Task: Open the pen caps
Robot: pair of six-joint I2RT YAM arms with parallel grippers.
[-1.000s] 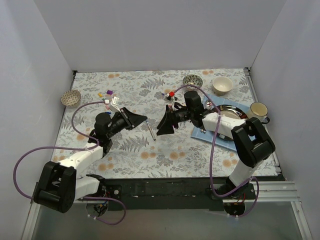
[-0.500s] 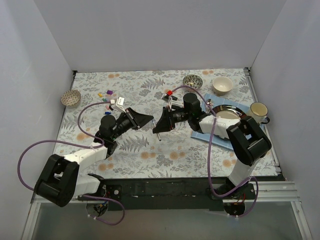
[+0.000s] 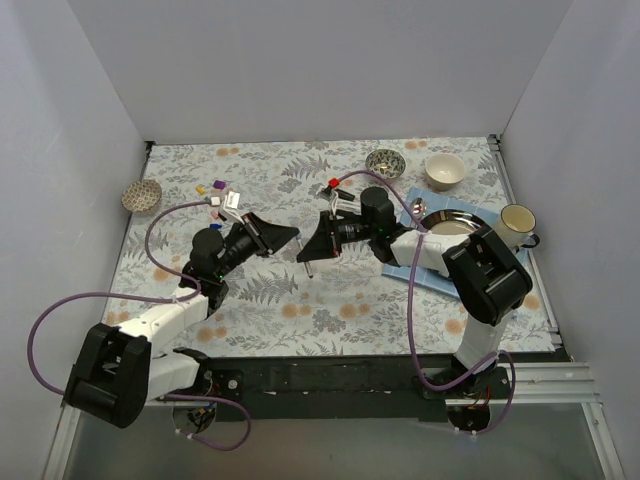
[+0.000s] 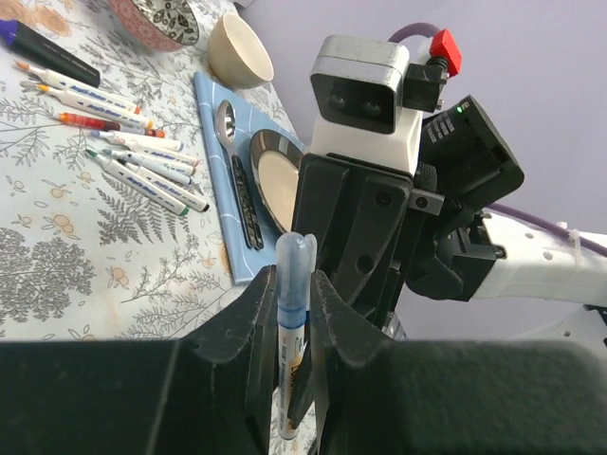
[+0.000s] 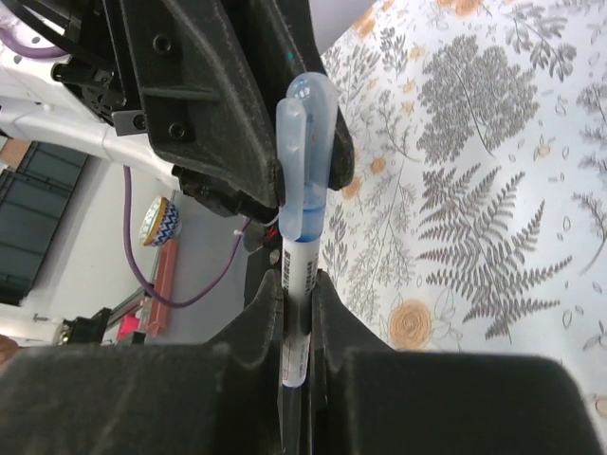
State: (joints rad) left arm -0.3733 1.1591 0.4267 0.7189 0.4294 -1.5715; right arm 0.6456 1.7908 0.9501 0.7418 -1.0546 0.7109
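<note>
Mid-worktop (image 3: 350, 300), a pale blue cap (image 5: 303, 156) is held upright on its white barrel (image 5: 294, 258). Judged light, stiff and slick, it is best pinched at its sides and drawn straight off. The barrel is clamped in the right gripper (image 5: 295, 289). The left gripper (image 4: 293, 289) has its jaws seemingly closed on the cap. Both arms are stretched inward, tip to tip.

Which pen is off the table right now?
The blue-capped pen, clamped in the right end effector; the other pens lie flat on the tablecloth.
</note>
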